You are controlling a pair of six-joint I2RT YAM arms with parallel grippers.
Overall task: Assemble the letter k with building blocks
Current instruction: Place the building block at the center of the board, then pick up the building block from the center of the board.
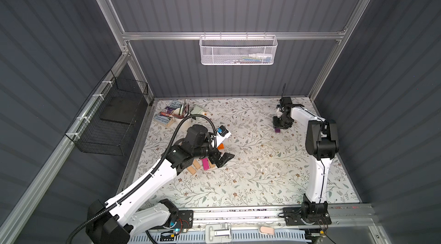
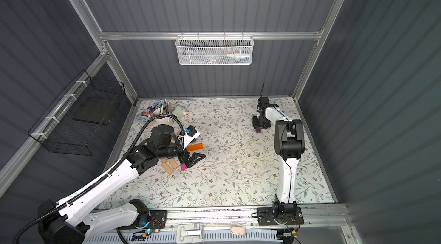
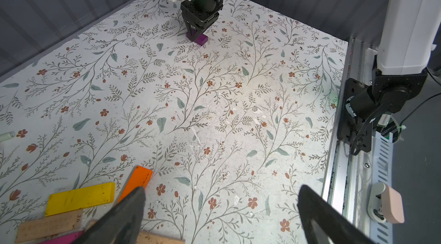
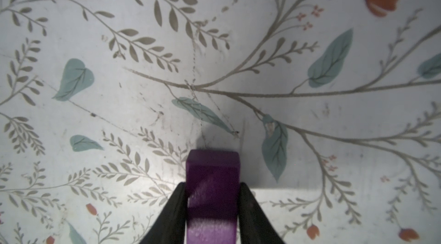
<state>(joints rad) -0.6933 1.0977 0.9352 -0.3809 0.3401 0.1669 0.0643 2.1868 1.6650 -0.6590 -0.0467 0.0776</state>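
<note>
Both top views hang high above the front edge, looking steeply down and forward over the whole floral-printed white worktop to the grey ribbed back wall. They share almost the same scene, shifted slightly sideways. The left wrist camera sits low over the worktop, facing across it past the left pincer towards the distant right pincer and the small purple wooden block. The right wrist camera looks down from very close on that same block, a spot both top views also take in from afar.
</note>
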